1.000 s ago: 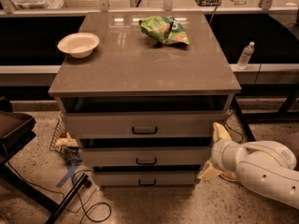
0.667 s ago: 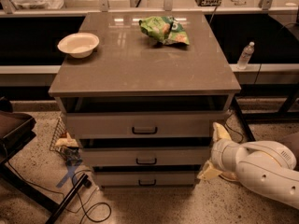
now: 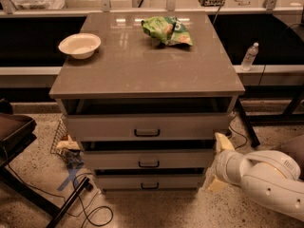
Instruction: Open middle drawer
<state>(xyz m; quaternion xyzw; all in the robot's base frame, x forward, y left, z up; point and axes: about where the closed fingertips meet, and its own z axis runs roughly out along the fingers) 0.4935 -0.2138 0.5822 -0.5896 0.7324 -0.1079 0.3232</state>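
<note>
Low on the right, just beside the right end of the drawer stack, we see the tool spread wide. One pale tip is by the upper right corner of the middle drawer, the other lower, near the bottom drawer. We cannot tell whether either tip touches a front. The middle drawer sits between the top drawer and the bottom one, its dark handle at centre and a dark gap above its front. On the surface a white bowl rests at the left and a green bag towards the back. A bottle stands off to the right.
</note>
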